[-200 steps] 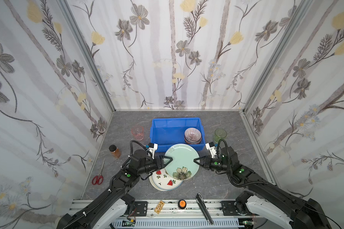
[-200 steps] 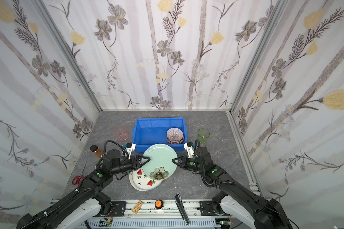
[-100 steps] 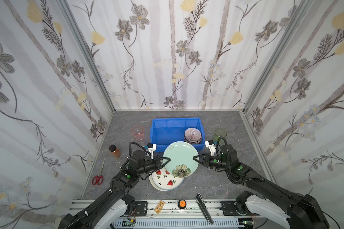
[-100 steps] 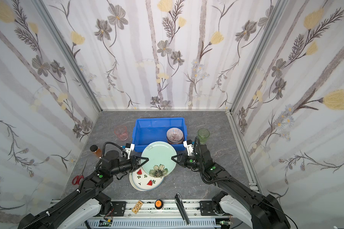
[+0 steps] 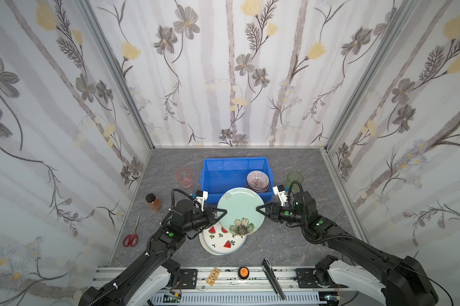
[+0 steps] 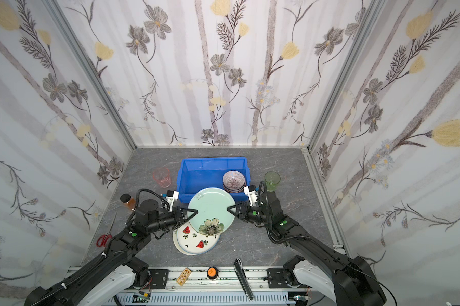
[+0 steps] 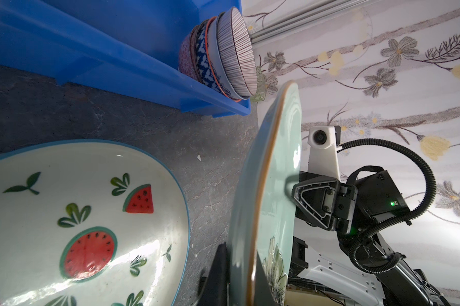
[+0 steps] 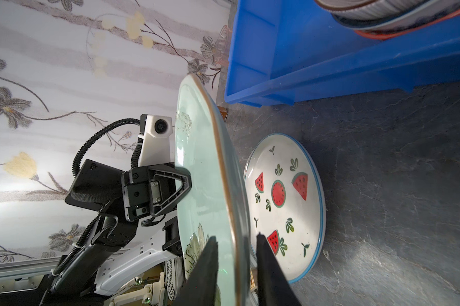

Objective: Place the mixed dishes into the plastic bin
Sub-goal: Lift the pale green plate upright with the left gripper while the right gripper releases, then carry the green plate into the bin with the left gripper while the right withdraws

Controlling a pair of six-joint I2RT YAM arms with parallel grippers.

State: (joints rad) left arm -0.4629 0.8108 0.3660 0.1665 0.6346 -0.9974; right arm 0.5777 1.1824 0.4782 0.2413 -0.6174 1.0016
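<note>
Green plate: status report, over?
Left claw shut on green plate rim. Right claw open around opposite rim. Plate aloft, not yet in blue bin. Bowl stack fills bin's right end.

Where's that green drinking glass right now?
In both top views the green glass stands on the table, just right of the blue bin.

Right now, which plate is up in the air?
The pale green flower plate: it's tilted up off the table, pinched at its edge by the left claw. The watermelon plate lies flat underneath.
</note>
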